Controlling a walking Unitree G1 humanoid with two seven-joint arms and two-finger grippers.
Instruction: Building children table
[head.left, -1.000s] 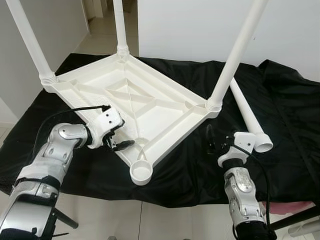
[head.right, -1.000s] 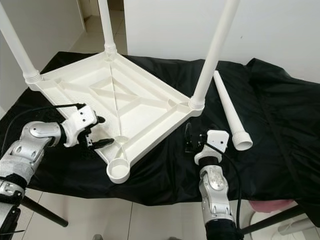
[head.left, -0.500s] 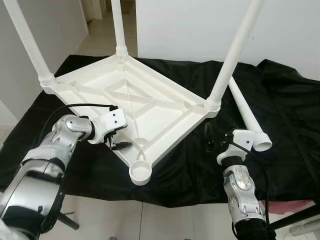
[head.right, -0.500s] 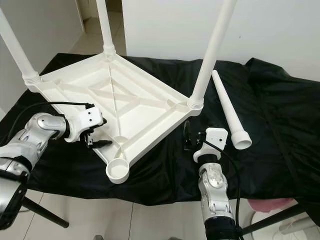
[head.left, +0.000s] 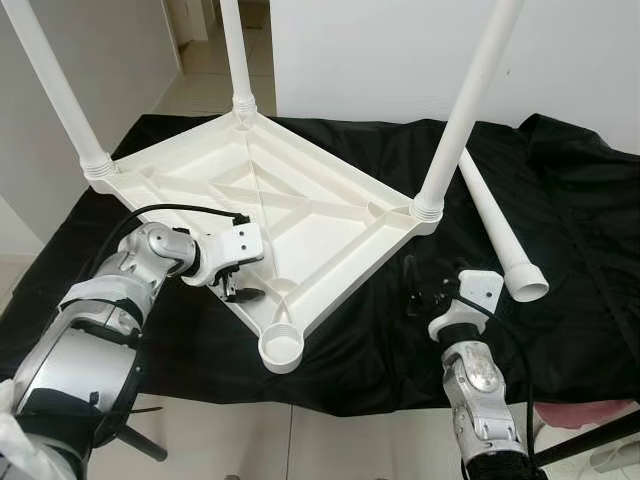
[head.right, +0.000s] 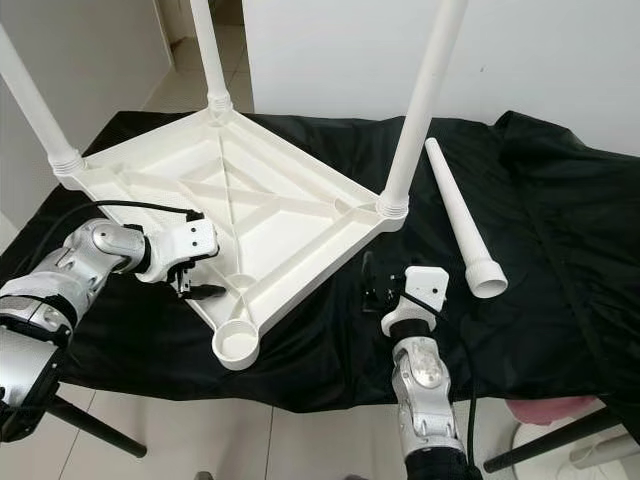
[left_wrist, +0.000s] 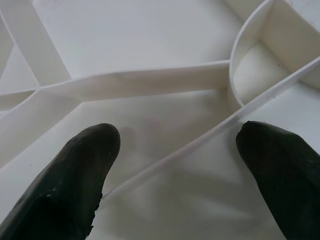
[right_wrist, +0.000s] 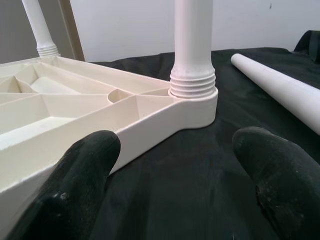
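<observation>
The white plastic table top (head.left: 300, 205) lies upside down on the black cloth. Three white legs stand screwed into its corners, one of them the right corner leg (head.left: 462, 110). The near corner socket (head.left: 282, 348) is empty. A loose white leg (head.left: 495, 225) lies on the cloth at the right. My left gripper (head.left: 240, 288) is open inside the top near its near-left rim (left_wrist: 200, 141), one finger on each side of an inner rib. My right gripper (head.left: 415, 300) is open low over the cloth, pointing at the right corner leg's threaded base (right_wrist: 193, 85).
The black cloth (head.left: 560, 230) covers a table whose front edge runs just below the empty socket. White walls stand behind, and a doorway opens at the far left. A tiled floor shows below the table.
My left gripper has come down a little and turned, almost in place. My right gripper has drawn back a little toward the table's front edge.
</observation>
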